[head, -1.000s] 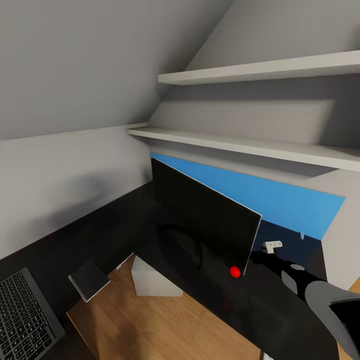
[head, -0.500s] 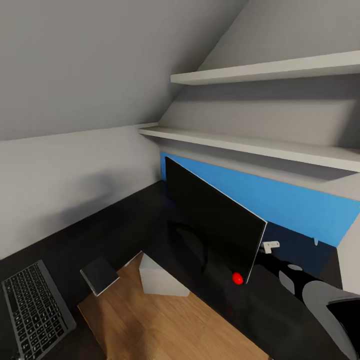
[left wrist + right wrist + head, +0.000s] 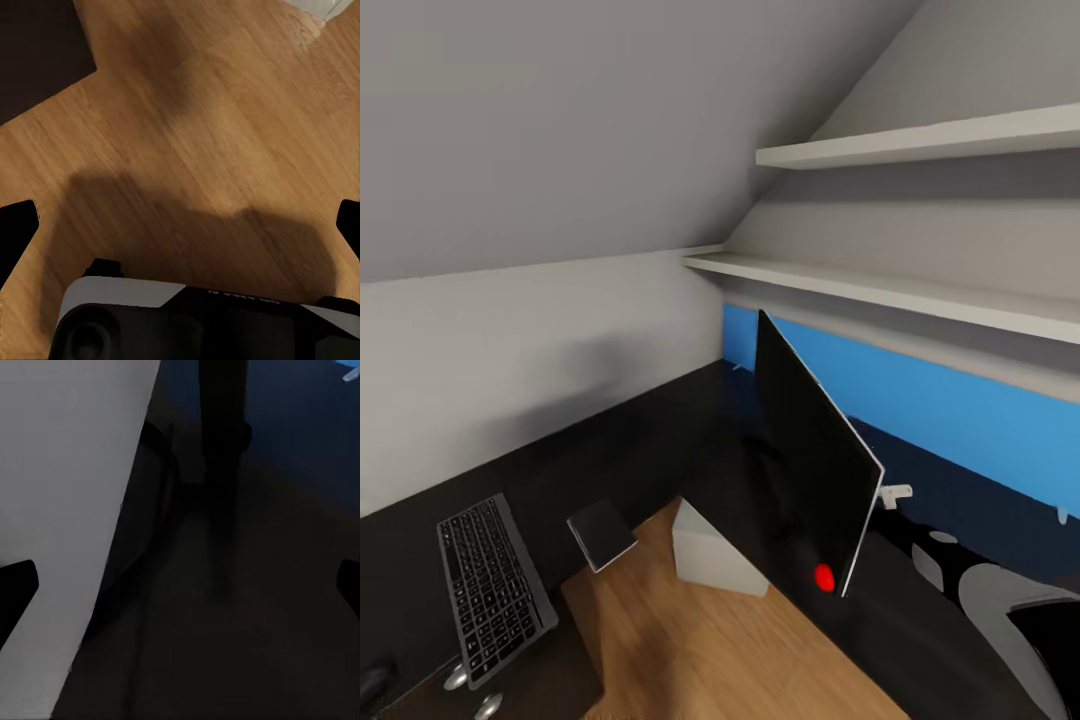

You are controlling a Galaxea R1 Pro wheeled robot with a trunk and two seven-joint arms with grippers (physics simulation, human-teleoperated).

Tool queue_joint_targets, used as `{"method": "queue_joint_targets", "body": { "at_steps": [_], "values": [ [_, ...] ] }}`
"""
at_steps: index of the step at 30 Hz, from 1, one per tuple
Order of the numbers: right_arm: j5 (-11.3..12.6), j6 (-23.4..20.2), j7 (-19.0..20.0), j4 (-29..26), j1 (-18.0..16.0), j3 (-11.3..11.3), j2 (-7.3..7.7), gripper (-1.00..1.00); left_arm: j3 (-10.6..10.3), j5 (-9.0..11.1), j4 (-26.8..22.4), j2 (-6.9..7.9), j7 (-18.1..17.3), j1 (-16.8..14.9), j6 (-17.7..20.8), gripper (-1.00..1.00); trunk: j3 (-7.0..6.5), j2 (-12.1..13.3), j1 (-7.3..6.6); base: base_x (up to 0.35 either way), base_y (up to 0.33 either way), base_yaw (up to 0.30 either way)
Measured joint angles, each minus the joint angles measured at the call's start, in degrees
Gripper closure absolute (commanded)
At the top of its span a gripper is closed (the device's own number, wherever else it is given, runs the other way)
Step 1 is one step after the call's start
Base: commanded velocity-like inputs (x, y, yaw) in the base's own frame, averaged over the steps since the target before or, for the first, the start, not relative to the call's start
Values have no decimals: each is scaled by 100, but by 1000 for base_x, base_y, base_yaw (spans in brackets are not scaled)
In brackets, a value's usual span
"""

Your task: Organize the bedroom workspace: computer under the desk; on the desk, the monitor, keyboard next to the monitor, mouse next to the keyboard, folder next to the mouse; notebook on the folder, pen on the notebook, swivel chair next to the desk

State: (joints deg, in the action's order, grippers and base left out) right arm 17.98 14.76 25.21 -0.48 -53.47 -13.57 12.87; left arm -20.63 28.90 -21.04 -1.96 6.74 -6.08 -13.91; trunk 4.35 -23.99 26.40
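The sloped grey ceiling [image 3: 560, 120] fills the upper part of the head view, with two white shelves [image 3: 920, 290] fixed to the wall at the right and a blue panel [image 3: 920, 395] under the lower one. The black L-shaped table [image 3: 630, 440] runs along the walls below, wrapping around a patch of wood floor [image 3: 700, 640]. The monitor [image 3: 810, 465] stands on the table in the corner, tilted, with a red dot at its lower corner. A white computer shows beneath the table edge near it. The keyboard [image 3: 492, 585] lies flat on the table's left run, well apart from the monitor. Between them, a thin grey notebook [image 3: 601, 534] rests at the table edge, partly over the floor. Two round silver knobs [image 3: 457, 677] show just below the keyboard.

In the left wrist view the left gripper [image 3: 180, 221] hangs over the wood floor with its jaws spread wide and nothing between them. In the right wrist view the right gripper [image 3: 180, 581] sits low over the dark table, jaws likewise released, beside the monitor's pale back and thin neck.
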Motion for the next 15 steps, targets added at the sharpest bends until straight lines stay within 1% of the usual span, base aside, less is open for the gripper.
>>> {"method": "queue_joint_targets", "body": {
  "at_steps": [2, 5, 10, 15],
  "values": [
    [-7, -4, 8, 0, 1, -7, -11, -100, 0, 0, 0, 0, -3, 0, 3, -100, 0, 0, 0, 0, 0, 189],
    [-8, -11, 16, 4, 1, -7, -13, -100, 2, -1, 2, -1, -5, -1, 1, -100, 0, 0, 0, 0, 0, 77],
    [-8, -16, 18, 5, 1, 0, -14, -100, 3, -2, 3, 1, -1, -2, 0, -100, 0, 0, 0, -7, 0, 14],
    [-11, -18, 5, 5, 1, -1, -14, -100, 9, -2, 3, 6, -1, -2, 0, -100, 0, 0, 1, -76, 0, 2]
  ]
}}
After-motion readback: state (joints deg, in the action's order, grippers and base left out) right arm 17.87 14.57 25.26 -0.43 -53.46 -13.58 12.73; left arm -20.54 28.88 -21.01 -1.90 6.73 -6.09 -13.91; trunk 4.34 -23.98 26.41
